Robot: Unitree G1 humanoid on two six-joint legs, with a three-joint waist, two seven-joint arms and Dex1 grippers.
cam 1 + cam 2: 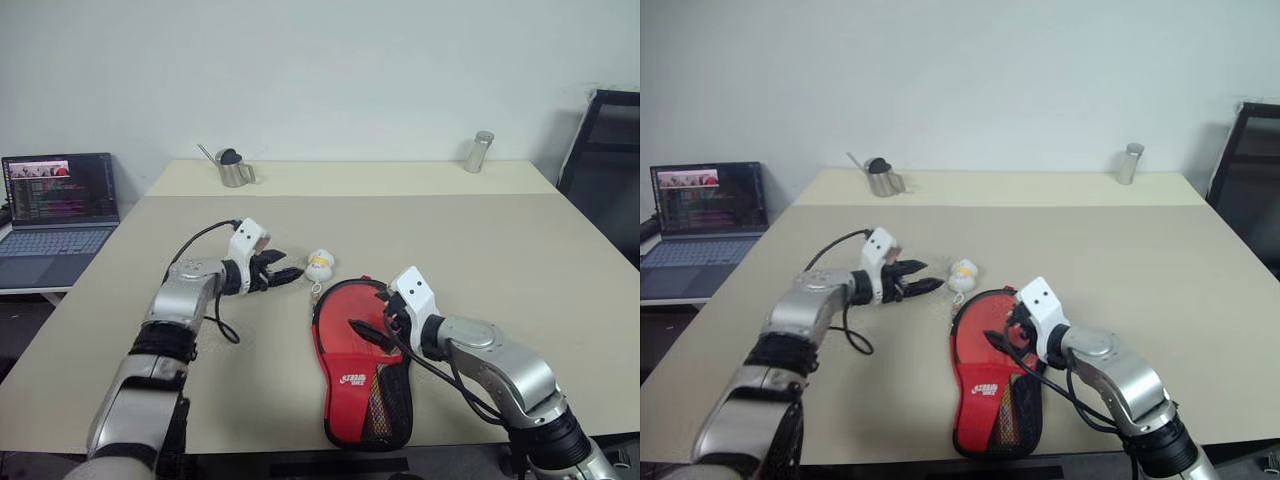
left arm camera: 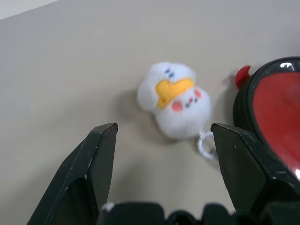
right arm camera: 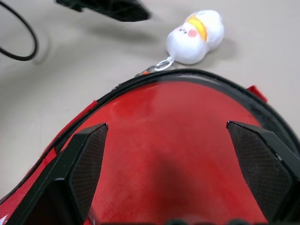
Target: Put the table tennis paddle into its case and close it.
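Left gripper [image 1: 283, 273] spread, aimed at plush duck zipper charm [image 1: 319, 265], likely to tug zip shut. Right gripper [image 1: 378, 322] spread over red case [image 1: 358, 375], steadying, apparently not clamped.

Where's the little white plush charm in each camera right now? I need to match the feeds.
Left eye view: plush charm on the table, just past the case's round end, ahead of the left hand.
Right eye view: same spot.
Left wrist view: centre, beyond the open fingers.
Right wrist view: beyond the case's edge.
Shared landmark: the case's black-trimmed red rim.
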